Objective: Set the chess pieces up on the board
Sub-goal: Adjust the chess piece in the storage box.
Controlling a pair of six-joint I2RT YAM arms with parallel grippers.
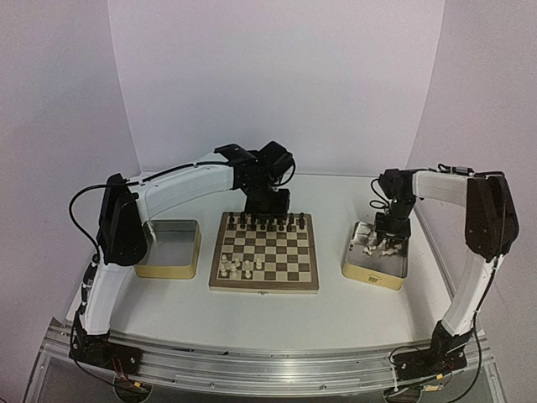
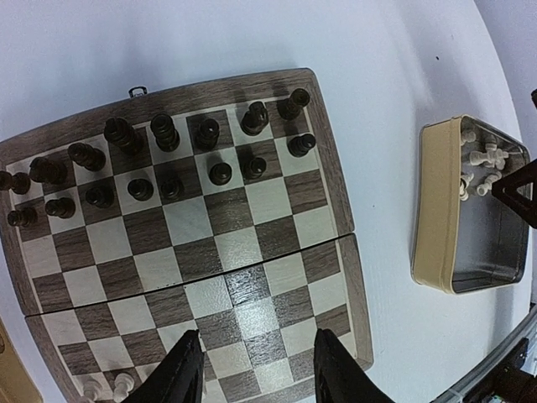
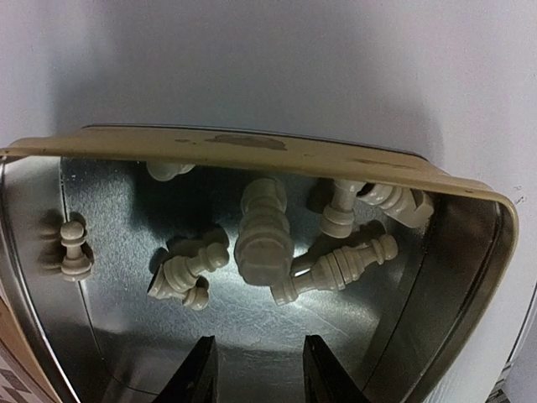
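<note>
The right gripper (image 3: 258,344) hangs spread and empty; the chess pieces (image 3: 263,239) just ahead look light and slick, best pinched mid-stem.

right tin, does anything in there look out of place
Yes. The cream chess pieces in the right tin lie toppled in a loose heap, some overlapping, near one wall. One small piece sits apart at the left. Nothing looks broken or spilled outside the tin.

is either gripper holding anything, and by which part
Nothing is held. The left gripper is open over the board; the right gripper is open above the chess pieces in the tin, gripping none.
</note>
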